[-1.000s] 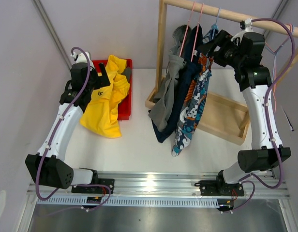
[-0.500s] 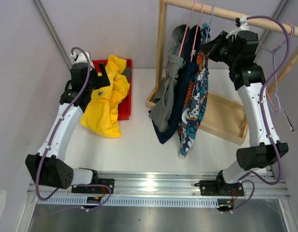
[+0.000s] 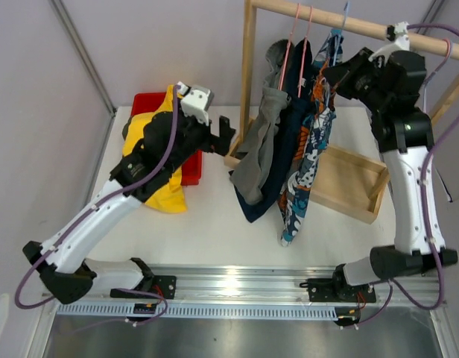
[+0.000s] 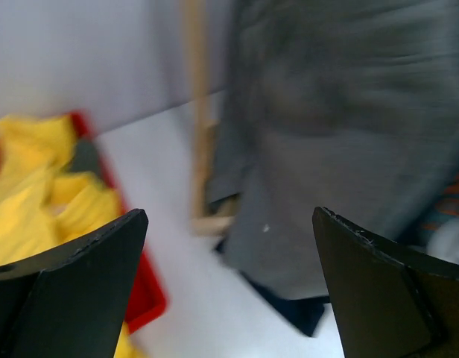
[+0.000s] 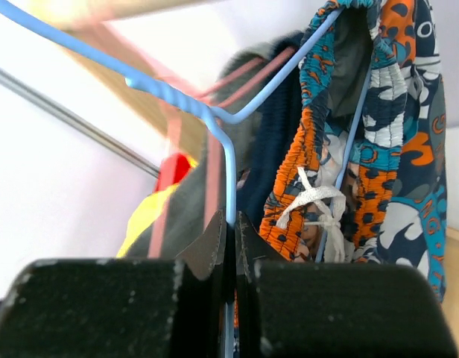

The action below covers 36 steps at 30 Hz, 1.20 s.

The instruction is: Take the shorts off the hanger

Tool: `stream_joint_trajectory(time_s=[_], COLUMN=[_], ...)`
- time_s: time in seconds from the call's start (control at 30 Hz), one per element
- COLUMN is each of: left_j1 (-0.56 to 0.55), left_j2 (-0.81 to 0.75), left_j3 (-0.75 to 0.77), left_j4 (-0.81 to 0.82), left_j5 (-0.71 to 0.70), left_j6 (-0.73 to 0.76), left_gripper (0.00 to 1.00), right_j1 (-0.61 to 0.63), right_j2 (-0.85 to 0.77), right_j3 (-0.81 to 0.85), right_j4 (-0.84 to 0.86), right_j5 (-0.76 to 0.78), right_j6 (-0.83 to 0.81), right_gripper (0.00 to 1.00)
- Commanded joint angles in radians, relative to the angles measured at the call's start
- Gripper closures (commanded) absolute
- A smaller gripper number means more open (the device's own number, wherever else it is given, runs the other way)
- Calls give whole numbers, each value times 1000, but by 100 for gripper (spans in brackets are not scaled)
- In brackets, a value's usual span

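Three pairs of shorts hang on wire hangers from the wooden rail [image 3: 363, 28]: grey [image 3: 258, 142], navy [image 3: 283, 160] and cartoon print [image 3: 310, 160]. High at the rail, my right gripper [image 5: 231, 224] is shut on the wire of the blue hanger [image 5: 214, 112], which carries the cartoon-print shorts [image 5: 378, 149]. In the top view that gripper [image 3: 335, 74] sits just right of the print pair. My left gripper [image 3: 226, 136] is open and empty, a little left of the grey shorts [image 4: 326, 127]. A yellow pair [image 3: 166, 168] lies over the red bin [image 3: 194, 173].
The rack's upright post [image 3: 248, 74] rises from a wooden tray base [image 3: 356, 186] on the white table. The red bin stands at the back left against the wall. A metal rail [image 3: 237, 287] runs along the near edge by the arm bases.
My left arm has swung from over the red bin rightward to the rack, still open. The right gripper has shut on the blue hanger and shifted it along the rail.
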<state>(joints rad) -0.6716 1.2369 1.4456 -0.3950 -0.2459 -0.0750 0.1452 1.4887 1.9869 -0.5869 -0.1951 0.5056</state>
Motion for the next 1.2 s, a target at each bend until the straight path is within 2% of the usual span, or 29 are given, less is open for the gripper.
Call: stream_joint_trajectory(time_s=[0.0, 0.07, 0.17, 0.27, 0.47, 0.67, 0.9, 0.97, 1.0, 1.1, 1.13, 1.17], left_j1=[-149, -269, -377, -445, -577, -635, -654, -652, -654, -652, -652, -652], left_j2=[-70, -77, -70, -1, 149, 263, 315, 326, 334, 348, 352, 355], left_j3=[93, 40, -37, -97, -64, 7, 51, 65, 65, 64, 65, 68], left_j4=[45, 134, 298, 419, 533, 558, 552, 539, 539, 555, 553, 548], left_j5=[91, 197, 318, 384, 433, 415, 277, 185, 165, 99, 74, 63], left_j6=[38, 27, 6, -34, -45, -51, -20, -13, -6, -2, -3, -6], left_gripper=[1, 1, 1, 1, 1, 1, 1, 5, 9, 59, 86, 98], right_j1=[8, 10, 13, 16, 17, 17, 17, 17, 19, 17, 17, 17], right_j2=[-195, -274, -350, -389, -424, -455, -482, -492, -495, -505, -507, -505], right_j3=[-14, -95, -181, -212, -217, -232, -254, -255, -255, -266, -269, -269], right_j4=[76, 94, 107, 88, 53, 36, 24, 19, 18, 27, 27, 29], right_j5=[6, -3, -20, -32, -46, -50, -72, -87, -95, -112, -115, -115], right_j6=[31, 60, 86, 111, 116, 114, 132, 142, 145, 162, 166, 168], right_gripper=[100, 100, 100, 100, 100, 100, 100, 100, 100, 100, 100, 100])
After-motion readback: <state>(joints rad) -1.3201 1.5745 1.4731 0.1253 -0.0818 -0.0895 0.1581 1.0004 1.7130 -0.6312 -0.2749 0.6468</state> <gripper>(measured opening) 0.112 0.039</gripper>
